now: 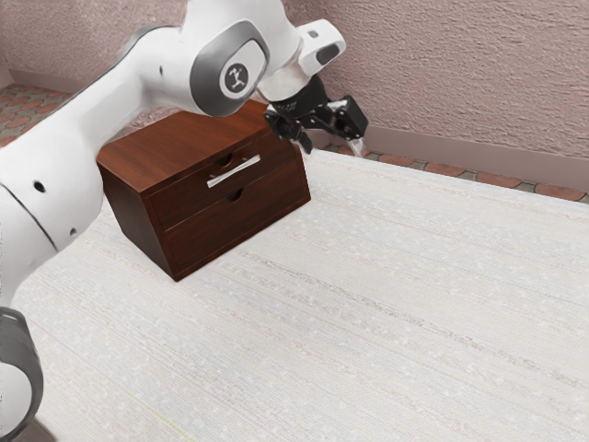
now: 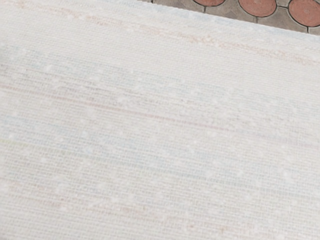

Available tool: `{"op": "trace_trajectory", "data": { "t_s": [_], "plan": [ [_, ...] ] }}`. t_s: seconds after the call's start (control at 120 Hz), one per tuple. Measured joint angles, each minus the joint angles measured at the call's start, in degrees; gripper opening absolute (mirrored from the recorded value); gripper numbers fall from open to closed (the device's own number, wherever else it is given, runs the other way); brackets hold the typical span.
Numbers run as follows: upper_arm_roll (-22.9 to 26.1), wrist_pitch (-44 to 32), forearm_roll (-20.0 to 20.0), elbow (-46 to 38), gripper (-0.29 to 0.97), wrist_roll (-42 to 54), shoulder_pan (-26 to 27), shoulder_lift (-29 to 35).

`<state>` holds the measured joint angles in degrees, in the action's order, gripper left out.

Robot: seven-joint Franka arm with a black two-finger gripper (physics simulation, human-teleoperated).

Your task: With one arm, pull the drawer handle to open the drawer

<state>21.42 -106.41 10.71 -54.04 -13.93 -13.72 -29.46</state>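
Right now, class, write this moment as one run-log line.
stage: pre-grasp | end effector: open, empty, apart from handle | drawer: shut

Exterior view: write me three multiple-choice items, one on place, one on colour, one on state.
1. Where is the tool relative to the drawer cabinet?
A. Inside a drawer
B. In the air by its top corner, toward the exterior view's right
C. Under the table

2. The bar handle is:
A. Silver
B. Red
C. Green

3. The tool is:
A. Shut on the bar handle
B. Open, holding nothing
C. Shut on a cup

Answers: B, it hangs off the cabinet's corner above the table; A, a pale metal bar on dark wood; B, its fingers stand apart with nothing between them.
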Motion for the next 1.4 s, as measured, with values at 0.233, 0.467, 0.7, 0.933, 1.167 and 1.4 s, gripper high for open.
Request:
{"op": "trace_trajectory", "data": {
  "t_s": [0.233, 0.467, 0.7, 0.933, 1.167, 1.4],
  "plan": [
    [-5.5, 2.8, 7.0, -0.2, 0.66, -2.6, -0.3, 2.7],
    [-4.6, 6.4, 3.6, -0.4, 0.64, 1.4, -0.2, 3.0],
    [-5.7, 5.3, -1.0, -0.4, 0.64, 9.9, -1.1, 2.9],
    [-7.0, 6.2, 1.9, -0.6, 0.67, 14.9, -1.1, 2.9],
    [-7.5, 6.9, 4.3, -0.9, 0.63, 19.1, -0.9, 1.3],
    [-7.9, 6.0, 8.5, 6.0, 0.61, 26.2, 0.3, -3.7]
  ]
}}
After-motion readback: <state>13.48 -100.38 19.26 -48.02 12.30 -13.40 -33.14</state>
